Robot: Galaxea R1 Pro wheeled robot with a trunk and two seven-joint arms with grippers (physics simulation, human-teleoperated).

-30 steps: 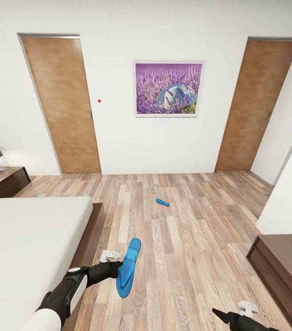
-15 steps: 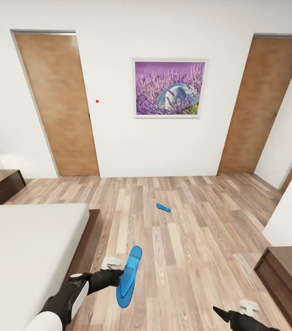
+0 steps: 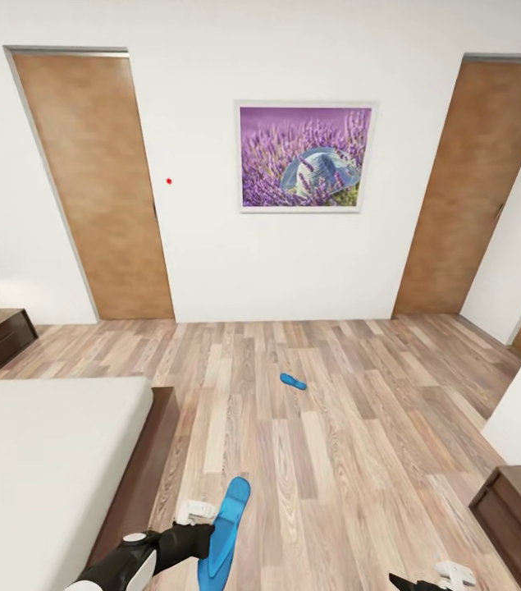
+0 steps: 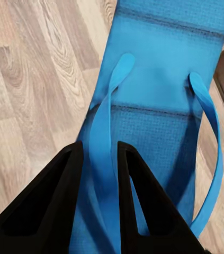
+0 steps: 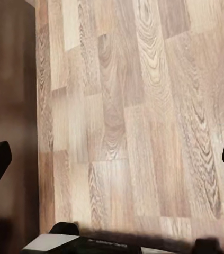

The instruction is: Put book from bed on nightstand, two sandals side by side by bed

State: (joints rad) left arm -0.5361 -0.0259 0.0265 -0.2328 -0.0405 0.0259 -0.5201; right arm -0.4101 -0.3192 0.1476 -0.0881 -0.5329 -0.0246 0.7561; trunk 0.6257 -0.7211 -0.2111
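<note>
Head view | left fingers [image 4: 98,206] clamp sandal [image 3: 223,533] strap | right fingers [image 5: 112,159] spread, empty

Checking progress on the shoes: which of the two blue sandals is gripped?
The near sandal, pinched by its strap in the left gripper; the other sandal lies loose on the floor.

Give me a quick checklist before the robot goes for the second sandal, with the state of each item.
1. Left tool shut on the held sandal by its strap: ok.
2. Right tool open and free: ok.
3. Second sandal in sight on the floor: ok.
4. Path to it free of obstacles: ok.
5. Sandals side by side next to the bed: not ok.
6. Book moved: cannot tell.
</note>
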